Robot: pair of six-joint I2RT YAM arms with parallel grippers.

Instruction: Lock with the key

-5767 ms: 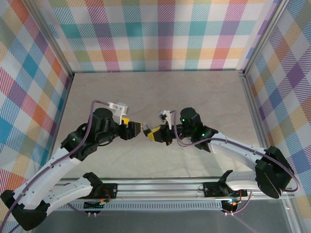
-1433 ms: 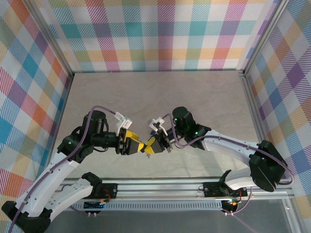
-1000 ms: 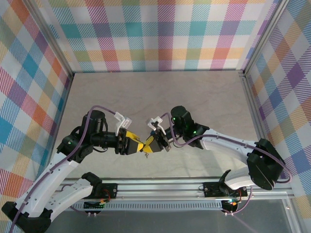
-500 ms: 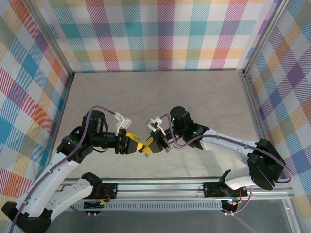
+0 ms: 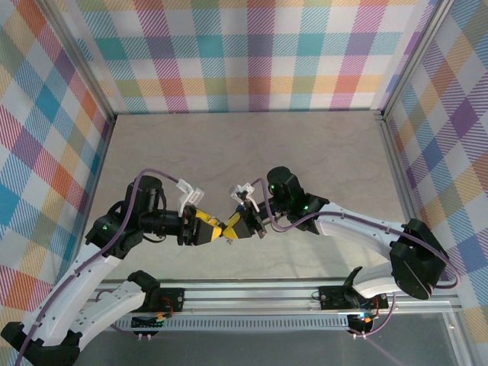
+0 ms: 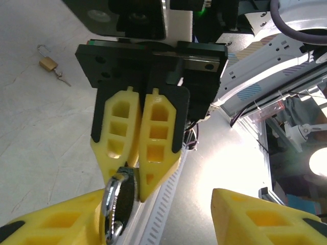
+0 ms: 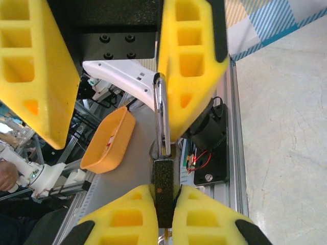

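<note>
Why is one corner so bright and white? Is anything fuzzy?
Left wrist view: a lamp glares, whitening the lower right; the near yellow fingers look a bit soft. Right wrist view: the padlock is sharp. Top view: even light, faint shadows.

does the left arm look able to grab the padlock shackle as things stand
Probably yes. The right gripper is shut on the padlock body, and the shackle sits between the open fingers of the left gripper, against one of them, with nothing in between.
</note>
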